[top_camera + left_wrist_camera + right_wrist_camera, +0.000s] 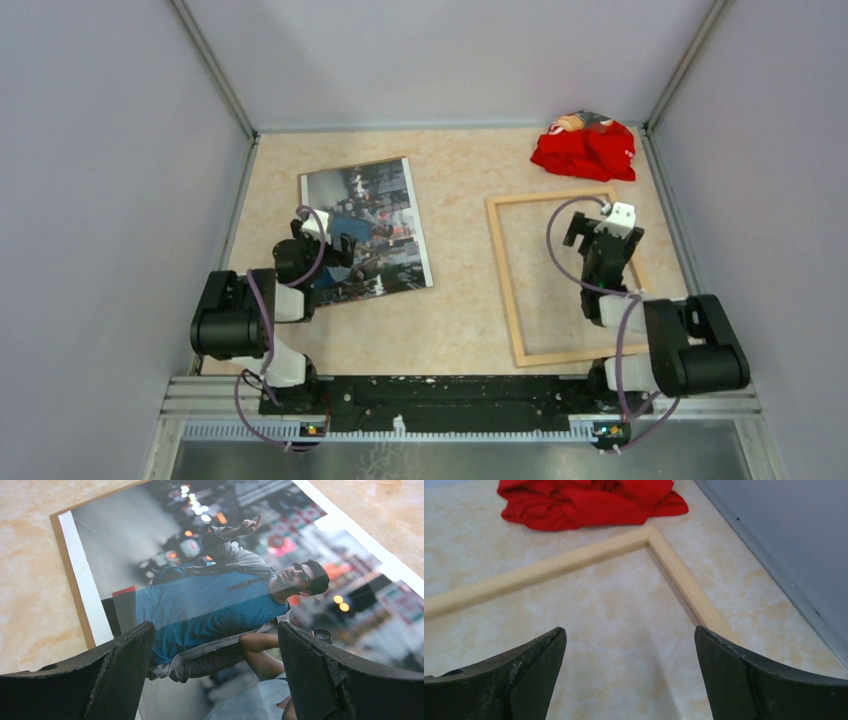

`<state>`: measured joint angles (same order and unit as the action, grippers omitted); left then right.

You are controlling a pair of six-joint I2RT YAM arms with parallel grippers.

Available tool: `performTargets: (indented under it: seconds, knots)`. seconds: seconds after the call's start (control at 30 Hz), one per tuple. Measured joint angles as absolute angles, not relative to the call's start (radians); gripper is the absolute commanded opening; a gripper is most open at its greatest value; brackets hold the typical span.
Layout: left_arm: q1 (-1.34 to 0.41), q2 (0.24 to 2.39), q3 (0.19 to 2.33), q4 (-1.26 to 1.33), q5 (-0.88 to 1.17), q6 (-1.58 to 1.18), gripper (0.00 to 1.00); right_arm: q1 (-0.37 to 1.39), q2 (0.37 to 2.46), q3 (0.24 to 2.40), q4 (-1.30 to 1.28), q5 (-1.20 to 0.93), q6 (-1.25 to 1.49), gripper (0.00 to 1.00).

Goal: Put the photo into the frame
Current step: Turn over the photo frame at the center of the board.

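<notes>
Left of the frame point(505, 270) and well apart from it: the photo point(375, 215), flat, picture side up, a bit turned. Lies right under the left gripper point(335, 245), at the near part of the picture. Jaws spread wide there, holding nothing. Under the photo's edge: a thin strip of brown board point(56, 550).

Over the frame's right side: the right gripper point(600, 235), jaws spread wide too, holding nothing. Below it, only bare table inside the frame.

Under the frame: a tan table point(460, 310) with a marble look. Past the frame's far right corner: a bunched red cloth point(585, 150). All around: plain grey walls point(100, 150).

Both arms bent at the elbow, reaching in from the frame's near side, grippers tipped down.
</notes>
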<state>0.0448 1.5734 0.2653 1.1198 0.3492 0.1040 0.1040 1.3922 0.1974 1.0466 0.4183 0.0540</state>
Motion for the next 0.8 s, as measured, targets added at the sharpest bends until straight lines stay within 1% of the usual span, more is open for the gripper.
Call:
performTargets:
  seconds: [0.03, 0.1, 0.2, 0.27, 0.33, 0.4, 0.43, 0.5, 0.63, 0.73, 0.8]
  knots:
    - [0.046, 1.564, 0.268, 1.102, 0.348, 0.101, 0.99, 0.109, 1.355, 0.235, 0.957, 0.43, 0.063, 0.99]
    - [0.046, 1.52, 0.322, 0.957, 0.337, 0.096, 0.99, 0.116, 1.281, 0.363, 0.745, 0.465, 0.097, 0.99]
    - [0.047, 1.489, 0.579, 0.617, 0.322, 0.105, 0.99, 0.115, 1.205, 0.579, 0.487, 0.512, 0.207, 0.99]
    - [0.051, 1.489, 0.764, 0.443, 0.325, 0.125, 0.99, 0.094, 1.17, 0.664, 0.353, 0.501, 0.328, 0.99]
    - [0.057, 1.483, 0.92, 0.284, 0.344, 0.144, 0.99, 0.05, 1.134, 0.702, 0.263, 0.418, 0.421, 0.99]
    - [0.066, 1.475, 1.005, 0.164, 0.368, 0.15, 0.99, 0.016, 1.105, 0.704, 0.188, 0.337, 0.474, 0.99]
    - [0.071, 1.472, 1.036, 0.105, 0.384, 0.152, 0.99, 0.017, 1.103, 0.71, 0.127, 0.339, 0.479, 0.99]
    - [0.081, 1.471, 1.075, 0.0, 0.414, 0.151, 0.99, 0.115, 1.133, 0.746, 0.014, 0.381, 0.472, 0.99]
    - [0.095, 1.481, 1.128, -0.209, 0.467, 0.148, 0.99, 0.376, 1.328, 0.907, -0.21, 0.454, 0.472, 0.99]
    - [0.098, 1.495, 1.159, -0.307, 0.484, 0.149, 0.99, 0.507, 1.399, 0.915, -0.302, 0.491, 0.477, 0.99]
    - [0.098, 1.497, 1.168, -0.355, 0.491, 0.149, 0.99, 0.564, 1.417, 0.902, -0.35, 0.503, 0.492, 0.99]
